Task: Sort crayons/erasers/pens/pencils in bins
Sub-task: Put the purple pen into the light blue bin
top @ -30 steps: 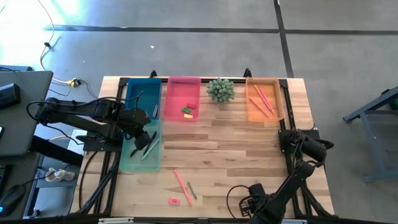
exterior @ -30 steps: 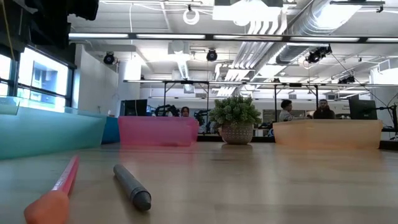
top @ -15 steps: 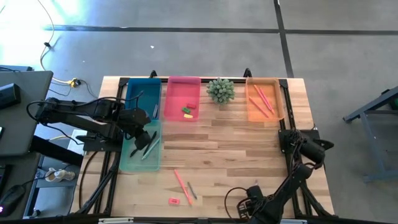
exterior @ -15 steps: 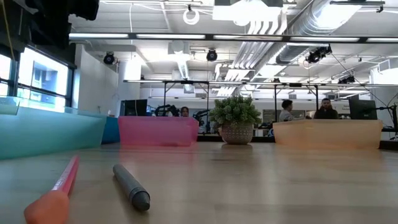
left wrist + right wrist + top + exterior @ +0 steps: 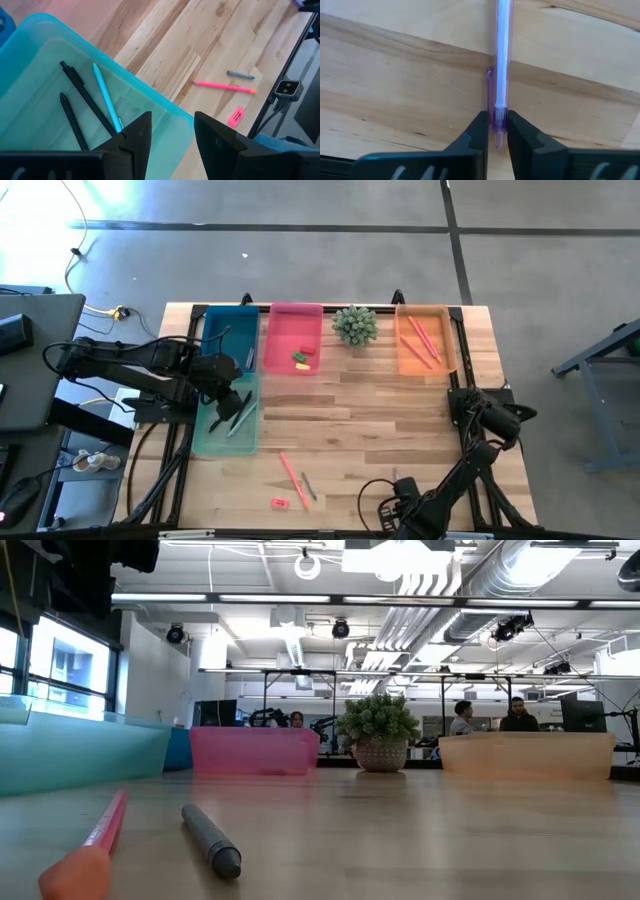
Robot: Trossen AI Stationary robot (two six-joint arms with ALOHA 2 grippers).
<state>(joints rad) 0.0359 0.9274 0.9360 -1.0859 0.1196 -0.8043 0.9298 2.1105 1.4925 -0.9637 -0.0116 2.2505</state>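
Looking down from the high view, the left gripper is seen over the teal bin, and the right gripper low at the tabletop's near edge. At table height, a pink pencil and a grey stick are seen lying loose. From the left wrist, its jaws are shown open and empty, three pens lying in the bin beyond them. From the right wrist, its jaws are shown clamped on a purple pen.
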